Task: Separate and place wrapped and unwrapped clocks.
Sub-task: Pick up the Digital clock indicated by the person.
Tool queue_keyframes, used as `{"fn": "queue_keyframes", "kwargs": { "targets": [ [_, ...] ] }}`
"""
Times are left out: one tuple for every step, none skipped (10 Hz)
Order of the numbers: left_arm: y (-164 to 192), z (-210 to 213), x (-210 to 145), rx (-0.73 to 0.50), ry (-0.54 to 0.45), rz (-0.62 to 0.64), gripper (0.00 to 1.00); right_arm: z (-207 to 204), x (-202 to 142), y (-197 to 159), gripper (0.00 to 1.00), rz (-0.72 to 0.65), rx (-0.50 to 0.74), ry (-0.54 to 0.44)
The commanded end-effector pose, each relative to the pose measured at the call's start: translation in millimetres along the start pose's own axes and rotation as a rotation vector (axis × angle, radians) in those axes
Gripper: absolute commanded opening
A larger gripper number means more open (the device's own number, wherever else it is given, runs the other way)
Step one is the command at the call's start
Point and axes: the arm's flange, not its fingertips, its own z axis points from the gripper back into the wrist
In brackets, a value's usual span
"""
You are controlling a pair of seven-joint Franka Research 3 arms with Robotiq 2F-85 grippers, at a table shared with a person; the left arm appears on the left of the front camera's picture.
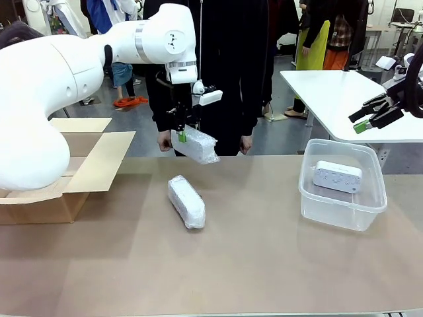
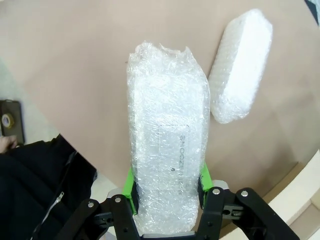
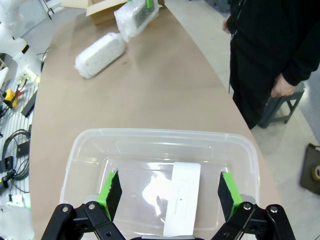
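Note:
My left gripper [image 1: 180, 136] is shut on a wrapped clock [image 1: 196, 146], a bundle in crinkly white wrap held in the air over the table's far edge. In the left wrist view its green pads [image 2: 129, 186] clamp the sides of that bundle [image 2: 167, 140]. A second wrapped clock [image 1: 186, 201] lies on the table below, also visible as the wrapped clock [image 2: 242, 65] from the wrist. The bare white unwrapped clock [image 1: 338, 176] rests inside the clear tub [image 1: 310, 195]. My right gripper [image 3: 170, 192] hangs open above the tub's unwrapped clock [image 3: 182, 205], holding nothing.
An open brown cardboard box [image 1: 73, 168] stands at the table's left. A person in black [image 1: 218, 66] stands at the far edge, hands down, right behind the lifted bundle. A white side table [image 1: 344, 99] sits at the back right.

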Motion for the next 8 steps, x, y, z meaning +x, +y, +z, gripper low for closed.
{"fn": "queue_keyframes", "kwargs": {
  "targets": [
    [-3.9, 20.2, 0.4, 0.015, 0.023, 0.034, 0.00, -0.3, -0.4, 0.4, 1.00, -0.001, 0.001, -0.001],
    [-8.1, 26.4, 1.3, 0.028, 0.029, 0.031, 0.17, -0.3, -0.4, 0.4, 1.00, -0.001, 0.001, -0.001],
    [-9.8, 28.2, 1.6, 0.031, 0.035, 0.033, 0.00, -0.3, -0.4, 0.4, 1.00, -0.001, 0.001, -0.001],
    [-10.6, 29.8, 1.2, 0.030, 0.032, 0.033, 0.00, -0.3, -0.4, 0.4, 1.00, -0.001, 0.001, -0.001],
    [-6.4, 24.1, 1.3, 0.032, 0.010, 0.014, 0.00, -0.3, -0.4, 0.4, 1.00, -0.001, 0.001, -0.001],
    [-6.4, 24.1, 1.3, 0.032, 0.010, 0.014, 0.00, -0.3, -0.4, 0.4, 1.00, -0.001, 0.001, -0.001],
    [-6.4, 24.1, 1.3, 0.032, 0.010, 0.014, 0.00, -0.3, -0.4, 0.4, 1.00, -0.001, 0.001, -0.001],
    [-6.4, 24.1, 1.3, 0.032, 0.010, 0.014, 0.00, -0.3, -0.4, 0.4, 1.00, -0.001, 0.001, -0.001]
  ]
}}
